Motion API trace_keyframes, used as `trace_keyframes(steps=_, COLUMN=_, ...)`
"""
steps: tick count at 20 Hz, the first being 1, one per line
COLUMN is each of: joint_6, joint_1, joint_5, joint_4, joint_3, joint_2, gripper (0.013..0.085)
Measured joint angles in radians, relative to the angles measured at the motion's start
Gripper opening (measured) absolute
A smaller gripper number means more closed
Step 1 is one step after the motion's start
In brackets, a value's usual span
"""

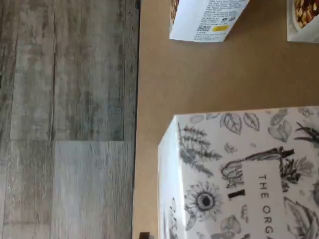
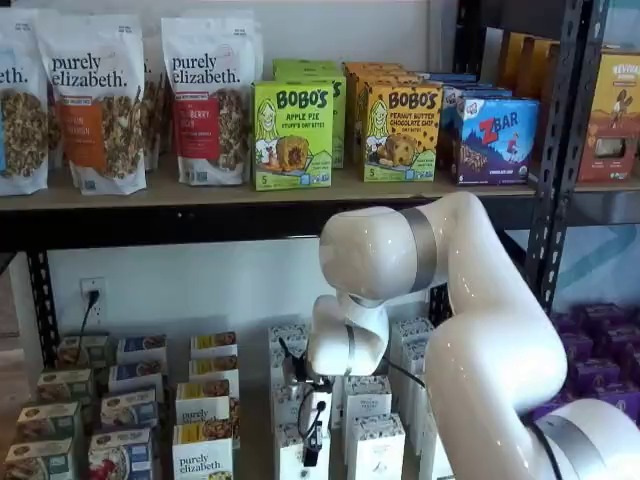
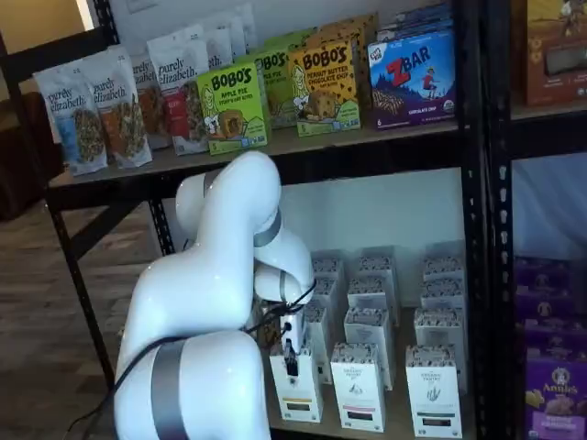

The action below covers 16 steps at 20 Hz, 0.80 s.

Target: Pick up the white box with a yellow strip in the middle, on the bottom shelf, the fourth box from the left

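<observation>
On the bottom shelf (image 3: 385, 426), end effector (image 3: 292, 359) directly over the white box (image 3: 297, 392), grip state unclear

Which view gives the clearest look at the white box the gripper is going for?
A shelf view shows the white box best: its whole front with the yellow strip, the gripper at its top. The other shelf view shows only part of it, the gripper's fingers crossing its front. The wrist view shows only its leaf-patterned top.
</observation>
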Motion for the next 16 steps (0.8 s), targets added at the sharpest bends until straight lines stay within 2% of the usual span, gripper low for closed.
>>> trace_keyframes(steps=14, joint_6=-0.023, joint_1=0.001, joint_5=0.013, joint_4=0.028, joint_3=-0.005, joint_2=-0.002, gripper=0.073)
trace_keyframes(steps=15, joint_6=-0.024, joint_1=0.0, joint_5=0.015, joint_4=0.029, joint_3=-0.003, joint_2=-0.003, gripper=0.069)
trace_keyframes(steps=16, joint_6=-0.026, joint_1=0.0, joint_5=0.015, joint_4=0.03, joint_3=-0.002, joint_2=-0.004, gripper=0.069)
